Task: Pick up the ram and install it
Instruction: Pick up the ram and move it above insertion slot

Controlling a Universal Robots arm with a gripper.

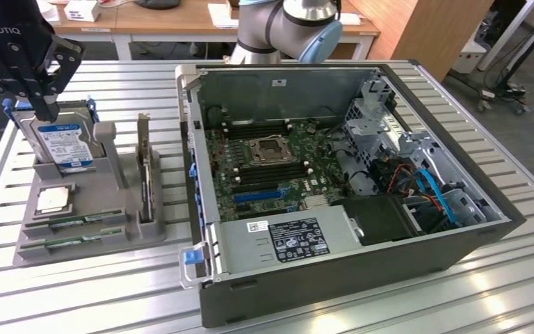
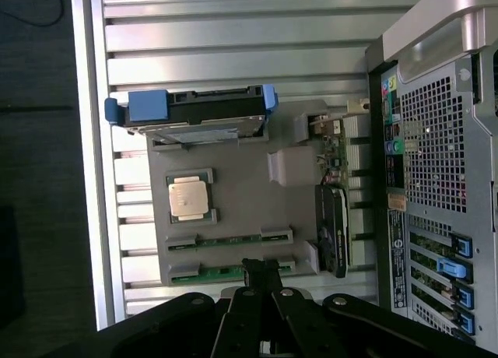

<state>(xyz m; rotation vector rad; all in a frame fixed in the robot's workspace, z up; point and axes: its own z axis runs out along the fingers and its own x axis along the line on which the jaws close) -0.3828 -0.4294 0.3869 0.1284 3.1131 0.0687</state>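
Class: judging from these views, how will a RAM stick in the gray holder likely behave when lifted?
The RAM stick looks thin and board-like, so probably stiff and light. It sits edge-up in the gray holder, between end blocks, so it may bind unless lifted straight. Its narrow edge probably offers little grip.

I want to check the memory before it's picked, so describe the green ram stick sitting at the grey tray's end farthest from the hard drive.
The long, thin green circuit-board ram stick stands on its long edge in a slot of the grey plastic tray, held at each end by raised grey blocks. Seen at a slant, its face is partly visible. It runs parallel to a second green stick beside it, with a gap between. The shut black gripper hangs above it, not touching.
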